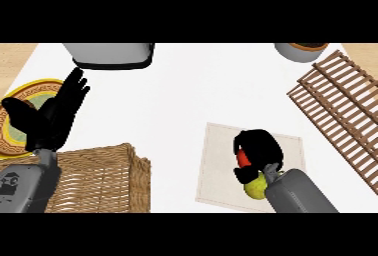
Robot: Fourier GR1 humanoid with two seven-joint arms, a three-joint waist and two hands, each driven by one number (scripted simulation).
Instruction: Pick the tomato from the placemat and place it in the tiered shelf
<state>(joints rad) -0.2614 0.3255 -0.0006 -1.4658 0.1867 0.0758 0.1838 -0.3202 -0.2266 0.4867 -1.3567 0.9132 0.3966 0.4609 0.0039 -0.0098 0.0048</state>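
Lower right of the frame, and the right hand (pixel 258 150) is down over the placemat (pixel 218 165), fingers curled round the tomato (pixel 244 159), of which a sliver of red shows between the black fingers and a yellow-green part below the hand. So the grasp looks made, or very nearly; whether the tomato has lifted clear of the mat cannot be told from this steep angle. Just below the hand, against the grey forearm, sits the tomato's yellow-green part (pixel 255 187), touching or nearly touching the wrist, and it should come up with the hand when the arm rises. The tiered shelf (pixel 339 110), brown wooden slats, runs down the right edge of the frame, well apart from the mat, with bare white counter (pixel 184 100) between them, and nothing lies on the slats that show. That puts the task roughly at its midpoint, by my reading: pick in hand, then the lift, the carry up and to the right, and the release onto the shelf all to come. Over at the left, the left hand (pixel 55 112) rests open, fingers up, above a wicker basket (pixel 103 177) and beside a patterned plate (pixel 22 100). Along the top edge stand a grey container (pixel 111 54) and a small pot (pixel 301 51), both out of the carry path.
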